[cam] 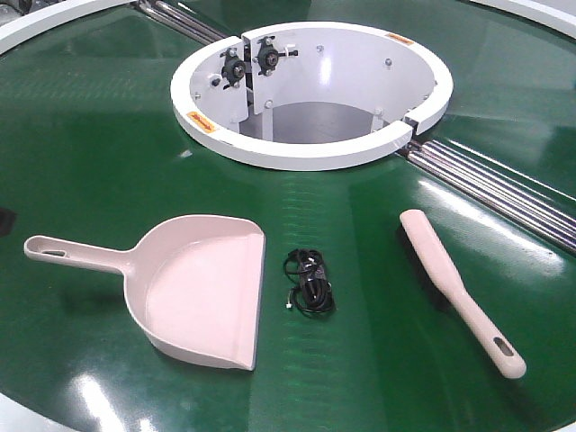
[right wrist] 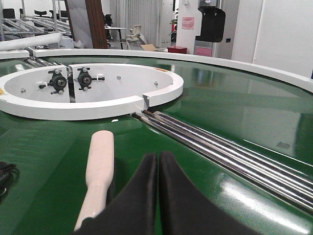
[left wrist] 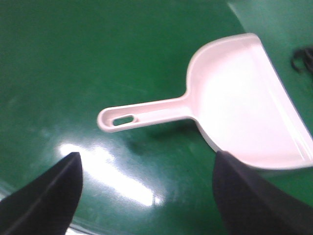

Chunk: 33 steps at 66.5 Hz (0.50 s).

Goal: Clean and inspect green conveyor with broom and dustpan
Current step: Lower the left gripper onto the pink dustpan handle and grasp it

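The pale pink dustpan lies flat on the green conveyor, handle to the left. The pale pink broom lies at the right, handle toward the near edge. Only my left gripper's tip shows, at the left edge of the front view. In the left wrist view my left gripper is open and empty, just short of the dustpan handle. In the right wrist view my right gripper is shut and empty, just right of the broom.
A black coiled cable lies between dustpan and broom. The white ring-shaped opening sits behind them. Silver rollers run across the belt at right, also in the right wrist view. The belt's white rim is near.
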Motion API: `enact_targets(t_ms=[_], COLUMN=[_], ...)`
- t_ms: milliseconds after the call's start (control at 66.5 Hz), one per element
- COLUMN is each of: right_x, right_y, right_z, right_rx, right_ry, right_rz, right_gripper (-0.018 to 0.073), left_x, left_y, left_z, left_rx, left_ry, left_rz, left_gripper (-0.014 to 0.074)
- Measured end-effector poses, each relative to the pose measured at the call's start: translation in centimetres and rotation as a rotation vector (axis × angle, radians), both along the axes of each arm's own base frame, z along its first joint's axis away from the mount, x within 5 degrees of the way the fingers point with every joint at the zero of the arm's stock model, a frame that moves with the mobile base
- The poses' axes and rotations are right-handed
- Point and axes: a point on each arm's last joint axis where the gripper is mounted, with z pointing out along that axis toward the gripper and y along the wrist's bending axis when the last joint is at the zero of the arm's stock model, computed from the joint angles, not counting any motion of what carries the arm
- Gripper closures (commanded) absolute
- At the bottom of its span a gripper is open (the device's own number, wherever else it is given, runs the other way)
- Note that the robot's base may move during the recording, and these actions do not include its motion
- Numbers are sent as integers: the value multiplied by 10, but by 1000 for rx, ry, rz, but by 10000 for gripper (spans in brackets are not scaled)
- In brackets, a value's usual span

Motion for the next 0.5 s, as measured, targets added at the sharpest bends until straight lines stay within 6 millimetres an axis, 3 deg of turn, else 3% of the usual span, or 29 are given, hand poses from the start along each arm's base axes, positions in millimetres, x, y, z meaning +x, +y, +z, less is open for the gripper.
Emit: enact_targets(t_ms=[120, 301, 496], right_x=[0, 0, 0], right_y=[0, 0, 0], right_z=[0, 0, 0], right_rx=[0, 0, 0], right_ry=[0, 0, 0], right_rz=[0, 0, 0], right_gripper=[569, 569, 569], left_x=[38, 83, 109], left_y=[-7, -13, -19], left_z=[0, -5, -21], left_rx=[40, 96, 182], left_ry=[125, 169, 173], left_rz=[-162, -344, -528], left_gripper=[83, 83, 83])
